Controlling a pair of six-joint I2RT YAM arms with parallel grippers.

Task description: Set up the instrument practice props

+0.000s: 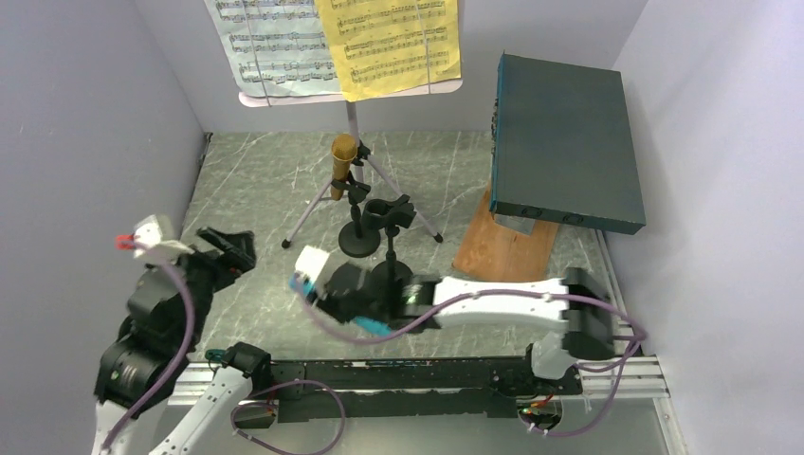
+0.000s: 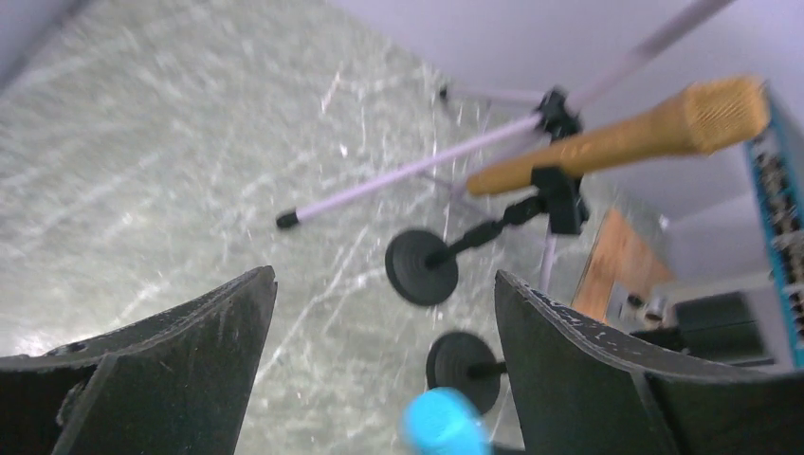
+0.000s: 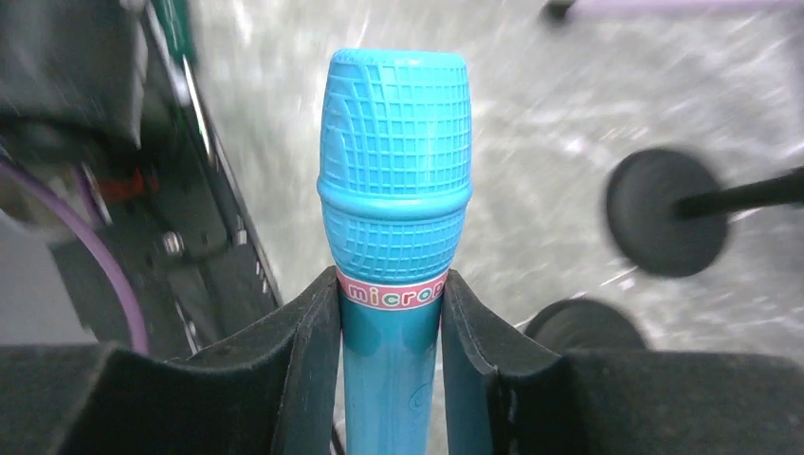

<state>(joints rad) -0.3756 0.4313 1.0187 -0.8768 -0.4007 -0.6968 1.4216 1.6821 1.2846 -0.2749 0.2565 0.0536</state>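
**Blue microphone** (image 3: 393, 190): turquoise moulded plastic. A square grid is embossed on the rounded head, and a pink printed band is ringing the neck. It is hanging low over the near part of the table, just in front of the two holders. The right gripper (image 3: 391, 351) is clamping it just under that band, with black padded fingers pressing both sides of the smooth handle.

**Gold microphone** (image 1: 342, 156): matte ochre, with a tapered handle and a mesh-patterned head. It is sitting clipped in the far mic holder (image 1: 357, 244), head upward, beside the tripod's centre pole.

**Near mic holder** (image 1: 391, 213): black, with a thin stem rising from a round flat base and a clip on top.

**Music desk** (image 1: 446, 87): a pale tray standing at the back on slim pale lavender tripod legs (image 1: 308, 213). It is carrying a white page (image 1: 270, 43) on the left and a yellow page (image 1: 389, 43) on the right, both printed with staves.

**Left gripper** (image 1: 232, 248): hanging over the left side of the grey marbled table (image 1: 256, 180), jaws spread wide and gripping nothing.

**Dark teal box** (image 1: 564, 142): a flat slab sitting at the right rear, overlapping a brown wooden board (image 1: 502, 246).
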